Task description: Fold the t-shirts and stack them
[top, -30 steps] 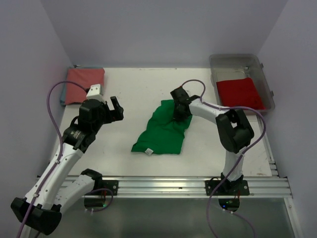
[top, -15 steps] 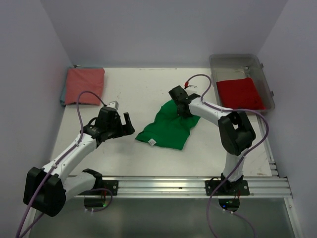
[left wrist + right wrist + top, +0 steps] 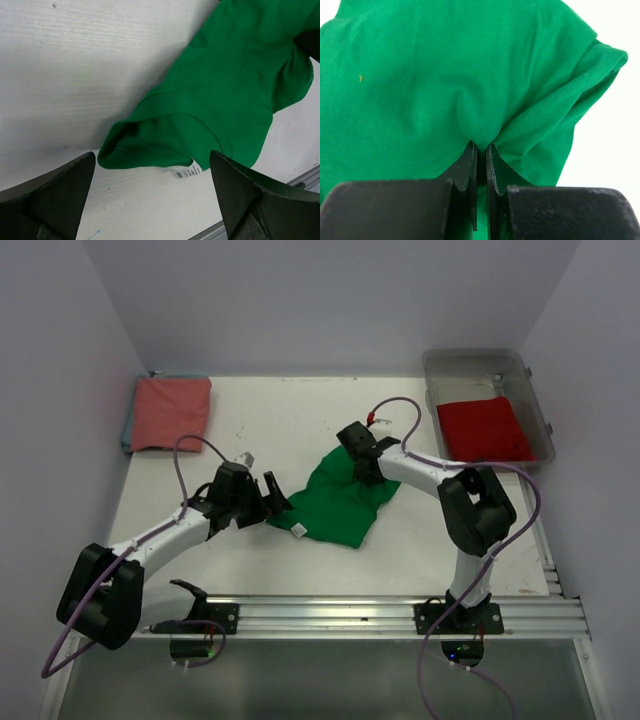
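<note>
While the right gripper (image 3: 480, 147) pinched the green t-shirt (image 3: 340, 502) on the table (image 3: 270, 420), the left gripper (image 3: 271, 496), jaws spread, hung over its labelled corner; flattening seemed in hand, needing that corner gripped next.

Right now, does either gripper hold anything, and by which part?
The right gripper pinches the green t-shirt by a bunched fold near its far edge. The left gripper is open and holds nothing.
</note>
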